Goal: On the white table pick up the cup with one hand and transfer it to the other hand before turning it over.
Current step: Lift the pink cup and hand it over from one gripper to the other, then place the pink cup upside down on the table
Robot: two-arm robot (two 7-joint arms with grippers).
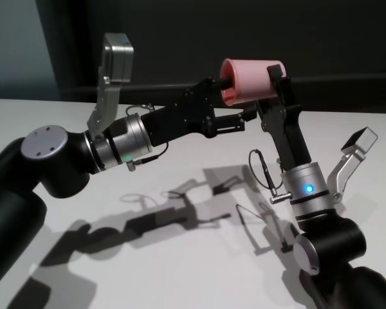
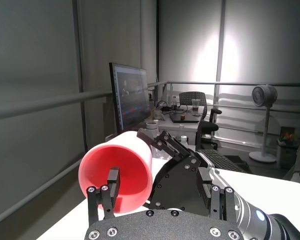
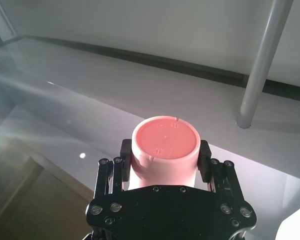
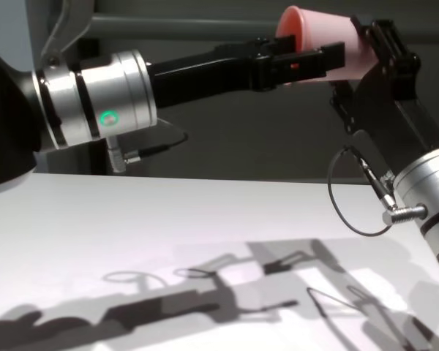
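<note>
Cup [image 1: 252,80], pink, held high above white tabletop [image 1: 180,270], lying on its side, mouth toward left arm. Right gripper [image 3: 165,159] clamped on cup body, both fingers outside, on opposite sides, closed base facing its wrist camera. Left gripper [image 2: 162,192] spread wide at cup mouth; one finger [image 2: 111,187] reaches inside rim, other outside past cup, no grip visible. Arm shadows fall across tabletop below.

Both arms are raised well above the white table [image 1: 148,257]. The right gripper [image 3: 162,155] is clamped on the cup [image 3: 164,142]; the left gripper [image 2: 160,195] seems spread, one finger [image 2: 111,187] inside its mouth.
</note>
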